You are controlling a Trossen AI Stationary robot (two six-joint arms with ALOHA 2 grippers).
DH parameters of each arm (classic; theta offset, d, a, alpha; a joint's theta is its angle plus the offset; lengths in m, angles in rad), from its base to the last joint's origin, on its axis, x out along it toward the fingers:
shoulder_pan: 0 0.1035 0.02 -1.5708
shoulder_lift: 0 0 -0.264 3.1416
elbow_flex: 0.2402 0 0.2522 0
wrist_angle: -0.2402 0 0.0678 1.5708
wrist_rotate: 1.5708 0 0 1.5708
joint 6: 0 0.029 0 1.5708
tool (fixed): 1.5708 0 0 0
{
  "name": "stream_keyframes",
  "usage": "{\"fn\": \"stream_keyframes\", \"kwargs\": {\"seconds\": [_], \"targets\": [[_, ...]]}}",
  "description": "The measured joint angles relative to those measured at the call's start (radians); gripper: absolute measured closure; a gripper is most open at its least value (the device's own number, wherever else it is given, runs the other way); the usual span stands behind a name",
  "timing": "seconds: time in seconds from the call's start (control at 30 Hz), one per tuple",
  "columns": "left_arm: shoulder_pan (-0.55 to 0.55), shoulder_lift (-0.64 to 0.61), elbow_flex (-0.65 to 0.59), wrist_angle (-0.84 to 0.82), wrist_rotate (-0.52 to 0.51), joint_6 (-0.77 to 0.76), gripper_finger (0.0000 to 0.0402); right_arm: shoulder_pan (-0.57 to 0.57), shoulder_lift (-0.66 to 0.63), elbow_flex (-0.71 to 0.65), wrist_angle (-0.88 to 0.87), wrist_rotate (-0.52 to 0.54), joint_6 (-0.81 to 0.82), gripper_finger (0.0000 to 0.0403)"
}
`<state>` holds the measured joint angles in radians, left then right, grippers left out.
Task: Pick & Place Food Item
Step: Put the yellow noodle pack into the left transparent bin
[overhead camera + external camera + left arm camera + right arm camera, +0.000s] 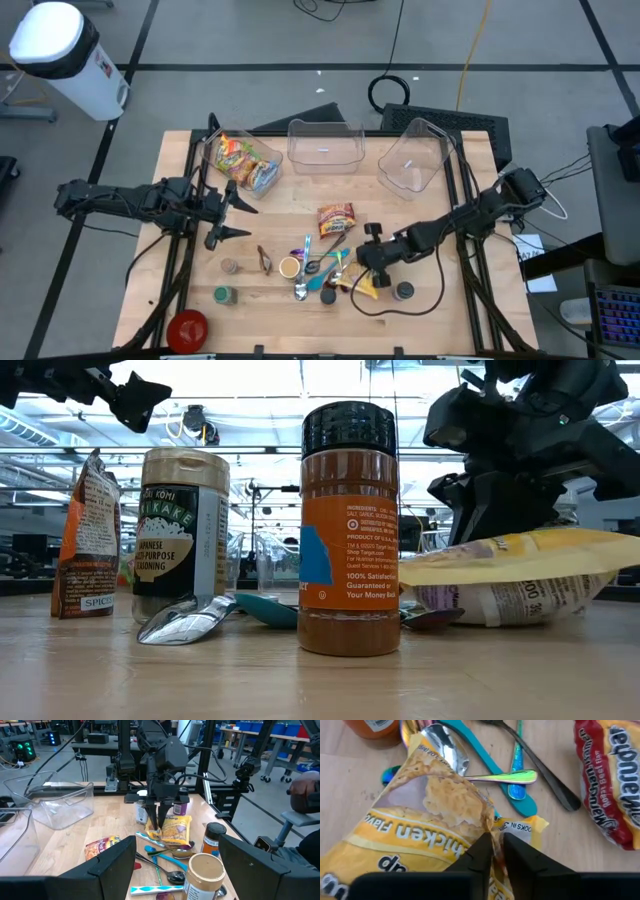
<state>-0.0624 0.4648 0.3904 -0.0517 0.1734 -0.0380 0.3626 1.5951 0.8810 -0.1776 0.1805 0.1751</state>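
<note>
while angled low, right gripper [494, 851] pinches yellow packet [427, 820] — l. arm idle.

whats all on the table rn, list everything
clear bins: three, transparent, far edge; leftmost holds snacks
red packet: one, red, mid table
yellow packet: one, yellow, near edge
spice jars: at least four, mixed colours, near edge
cutlery: several, teal and silver, between the jars
round dish: one, red, near left corner
left hand: one, dark, open above the table's left side
right hand: one, dark, pinching the yellow packet
</note>
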Motion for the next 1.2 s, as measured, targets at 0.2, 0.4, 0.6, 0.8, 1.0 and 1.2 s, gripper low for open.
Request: {"fn": "stream_keyframes", "kwargs": {"seconds": [0.2,0.4,0.6,0.8,1.0,1.2], "targets": [[0.0,0.0,0.0,0.0,0.0,0.0,0.011,-0.024,0.0,0.0,0.012,-0.054,0.021,0.0399],[0.0,0.0,0.0,0.0,0.0,0.0,0.011,-0.032,-0.045,0.014,0.012,-0.05,0.023,0.0401],[0.0,0.0,0.0,0.028,0.0,-0.001,0.011,0.006,-0.146,0.029,0.027,0.034,-0.039,0.0402],[0.0,0.024,0.0,0.107,0.0,-0.028,0.011,0.046,-0.265,0.029,0.045,0.147,-0.147,0.0402],[-0.002,0.146,0.0,0.277,0.0,-0.032,0.011,0.053,-0.338,0.029,0.139,0.241,-0.326,0.0403],[-0.002,0.344,0.0,0.517,-0.002,-0.036,0.011,0.049,-0.315,0.029,0.283,0.238,-0.515,0.0403]]}}
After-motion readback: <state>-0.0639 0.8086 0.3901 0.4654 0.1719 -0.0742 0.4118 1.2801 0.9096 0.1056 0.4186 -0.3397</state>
